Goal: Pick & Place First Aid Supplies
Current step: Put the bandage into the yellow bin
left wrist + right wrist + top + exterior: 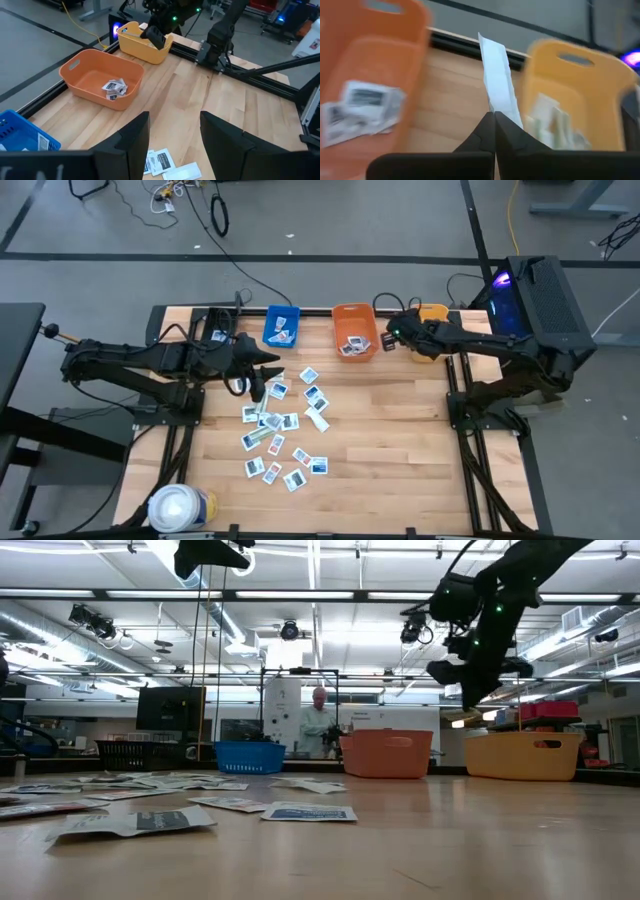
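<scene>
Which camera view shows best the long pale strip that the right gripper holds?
The right wrist view: the long pale strip stands pinched in the shut right gripper. The left wrist view shows it small, the high view hardly, the low view not clearly.

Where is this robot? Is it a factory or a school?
Probably a robotics lab or workshop. Past the wooden table are bare ceiling pipes, strip lights and a person at a bench; cables trail on the floor.

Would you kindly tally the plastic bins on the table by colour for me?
blue bin: 1
orange bin: 1
yellow bin: 1
Total: 3 bins
</scene>
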